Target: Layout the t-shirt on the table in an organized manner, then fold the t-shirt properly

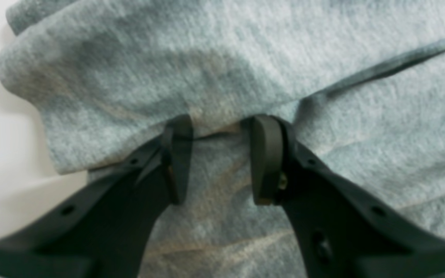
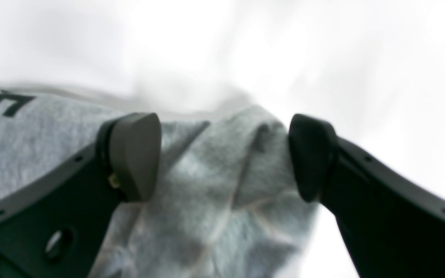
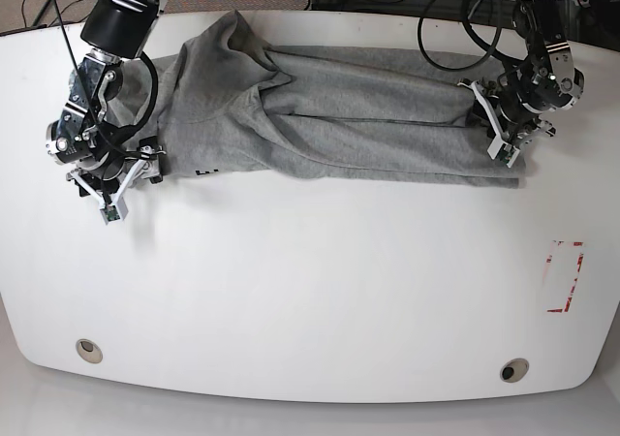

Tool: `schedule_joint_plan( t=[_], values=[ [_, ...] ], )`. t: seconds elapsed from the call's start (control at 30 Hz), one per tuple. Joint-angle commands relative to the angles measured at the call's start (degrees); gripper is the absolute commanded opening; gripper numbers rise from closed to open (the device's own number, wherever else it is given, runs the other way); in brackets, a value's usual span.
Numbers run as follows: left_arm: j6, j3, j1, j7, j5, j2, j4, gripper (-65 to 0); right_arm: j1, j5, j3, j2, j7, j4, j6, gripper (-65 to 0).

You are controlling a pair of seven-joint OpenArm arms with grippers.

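T-shirt (image 3: pixel 329 116): lies crosswise on the far half of the counter (image 3: pixel 310 291). Left end effector (image 3: pixel 499 116) at its base-view right end, right end effector (image 3: pixel 131 170) at the opposite end.

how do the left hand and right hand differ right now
The left hand has its fingers narrower, with a fold of the grey shirt between them; the right hand is spread wider, open around a bunched shirt corner without pinching it. In the base view the left hand sits at the shirt's right end, the right hand at its left end, partly over bare table. Both are dark and low over the cloth.
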Motion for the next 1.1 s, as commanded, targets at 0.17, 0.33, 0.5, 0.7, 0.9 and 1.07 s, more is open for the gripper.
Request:
schedule_joint_plan(
  t=[0.17,0.33,0.5,0.7,0.9,1.07],
  values=[
    [0.1,-0.1,0.5,2.4,1.5,-0.3,-0.3,-41.3,1.3,0.4,2.3,1.5,5.9,-2.3,-0.1,-30.0],
    [0.1,-0.1,0.5,2.4,1.6,-0.3,-0.3,-41.3,1.3,0.5,2.6,2.9,6.3,-2.3,-0.1,-43.6],
    [0.1,0.2,0.5,2.4,1.6,-1.2,-0.3,-41.3,1.4,0.5,2.6,3.0,6.3,-2.2,-0.1,-51.8],
    [0.1,0.2,0.4,2.4,1.5,-1.4,-2.7,-41.3,1.2,0.6,2.7,5.1,6.3,-2.1,-0.1,-52.0],
    [0.1,0.0,0.3,2.4,1.5,-1.5,-4.1,-41.3,1.0,0.5,2.7,6.3,6.2,-1.9,-0.1,-52.0],
    [0.1,0.0,0.3,2.4,1.5,-1.5,-4.2,-41.3,0.9,0.6,2.7,8.0,6.1,-2.1,-0.1,-52.0]
  ],
)
